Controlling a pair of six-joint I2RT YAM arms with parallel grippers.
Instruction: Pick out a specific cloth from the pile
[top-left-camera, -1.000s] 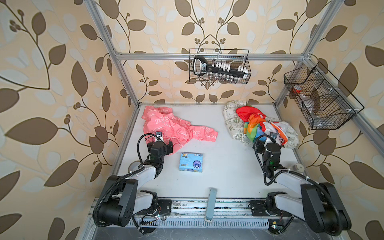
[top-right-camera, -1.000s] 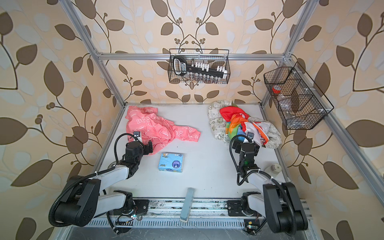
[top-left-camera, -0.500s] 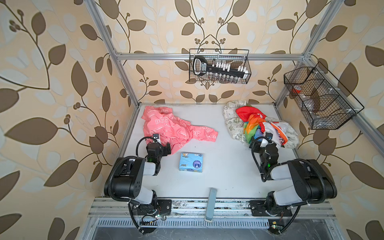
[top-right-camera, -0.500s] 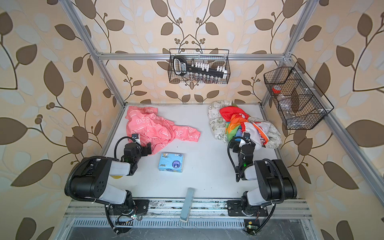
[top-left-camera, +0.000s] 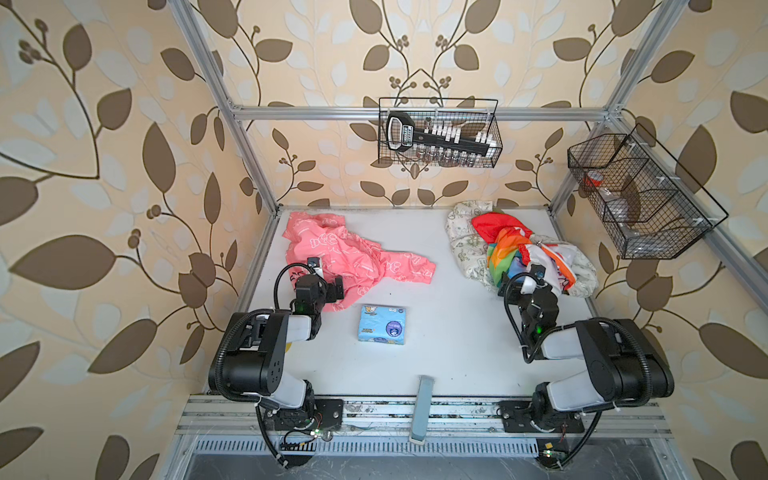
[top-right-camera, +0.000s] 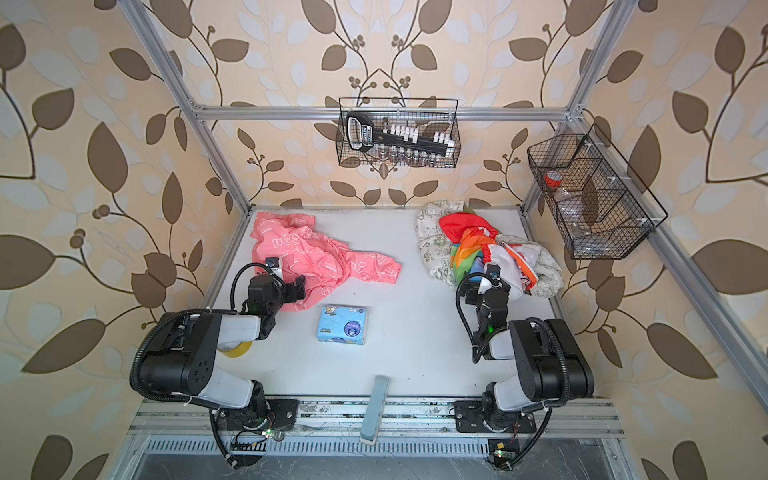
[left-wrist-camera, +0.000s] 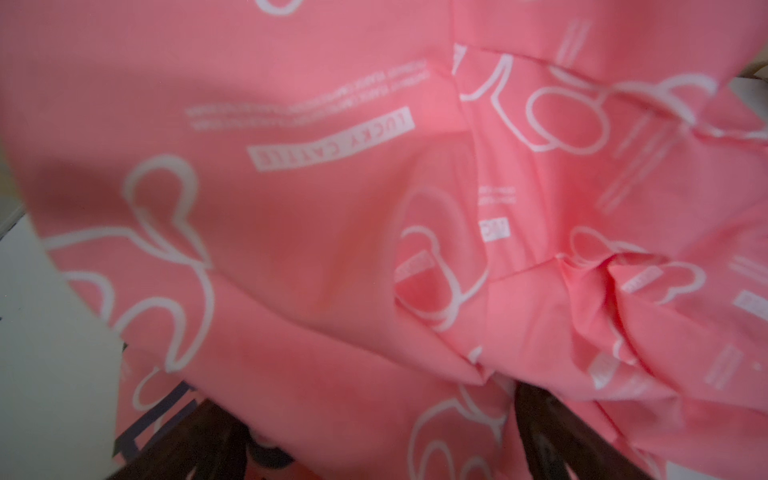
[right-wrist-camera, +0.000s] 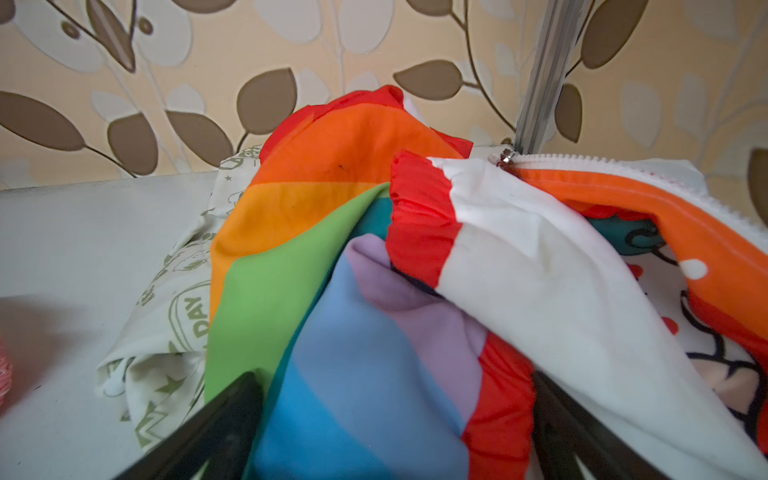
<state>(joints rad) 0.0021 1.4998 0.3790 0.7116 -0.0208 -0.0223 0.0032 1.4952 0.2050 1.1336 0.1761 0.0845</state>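
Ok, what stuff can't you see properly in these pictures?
Yellow thing: mostly hidden under the left arm, in a top view.
Pink cloth: its small print is blurred in the left wrist view.
Pile: lower clothes are covered by upper ones, both top views.
Side basket: contents too small behind the wire, both top views.

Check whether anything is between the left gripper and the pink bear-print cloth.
Nothing visible is. The left gripper sits over the near edge of the pink cloth, with fabric lying between its spread fingers. The blue pack lies apart from both, on bare table.
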